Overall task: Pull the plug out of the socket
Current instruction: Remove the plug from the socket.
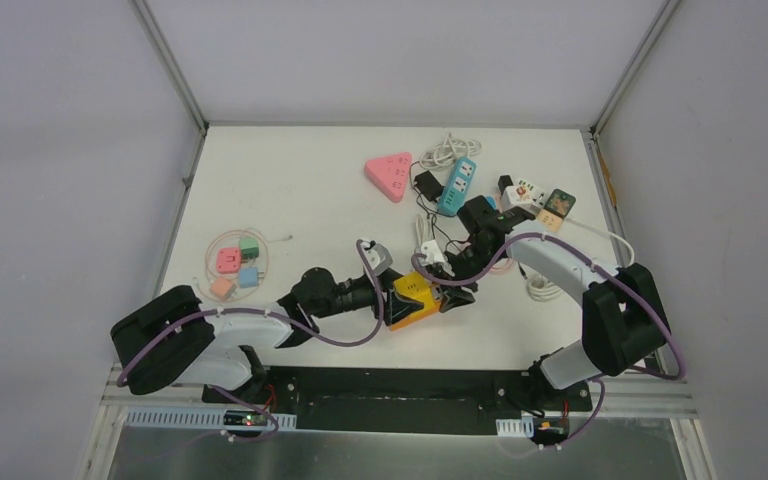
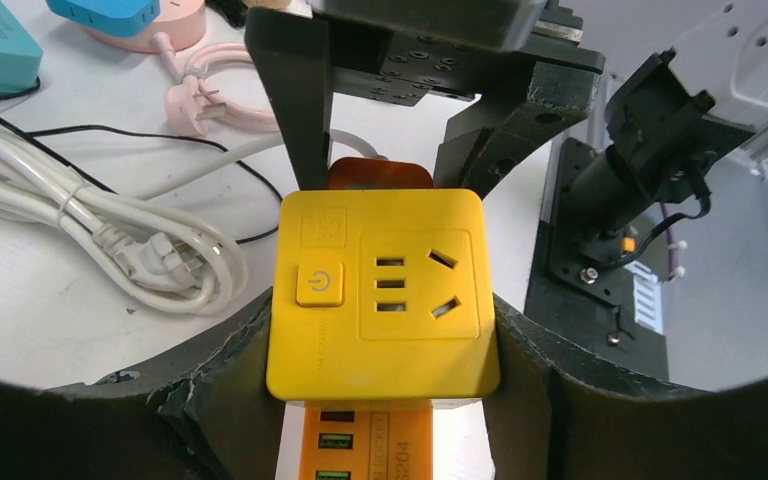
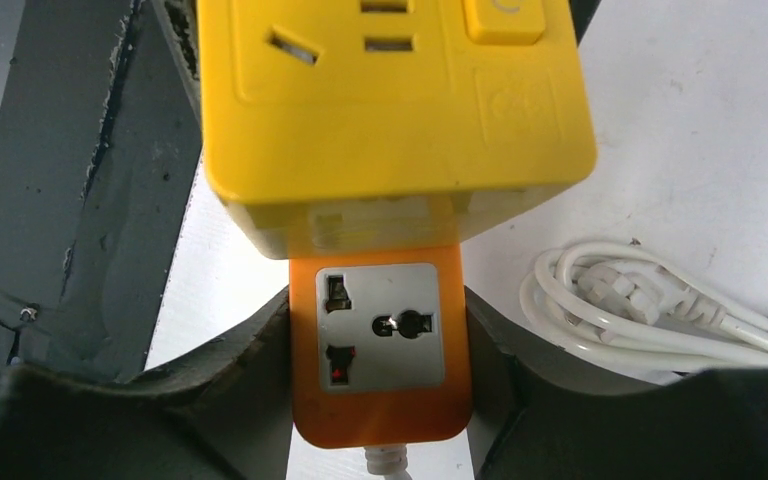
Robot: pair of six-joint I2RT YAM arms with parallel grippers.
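The plug is a yellow cube adapter with a power button and outlet face. My left gripper is shut on its two sides, at the table's front middle. It sits on the middle of the socket, an orange power strip with a grey outlet and a white cord. The strip's USB end shows below the cube. My right gripper is shut on the strip's sides, facing the left gripper. The prongs are hidden under the plug.
A coiled white cable lies beside the strip, also in the right wrist view. A teal strip, a pink triangular socket and several small adapters stand at the back. Small coloured cubes lie at the left.
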